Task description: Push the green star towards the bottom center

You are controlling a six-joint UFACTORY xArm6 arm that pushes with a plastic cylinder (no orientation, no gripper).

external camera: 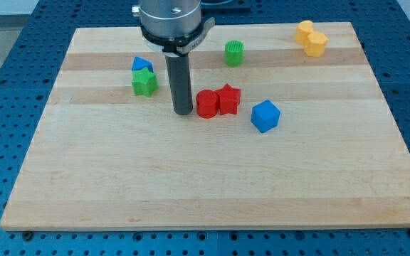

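The green star lies on the wooden board at the upper left, touching a blue triangle just above it. My tip rests on the board to the right of the green star and slightly lower, apart from it. The tip stands just left of a red cylinder.
A red star touches the red cylinder on its right. A blue cube lies right of them. A green cylinder is near the top centre. Two yellow blocks sit at the top right.
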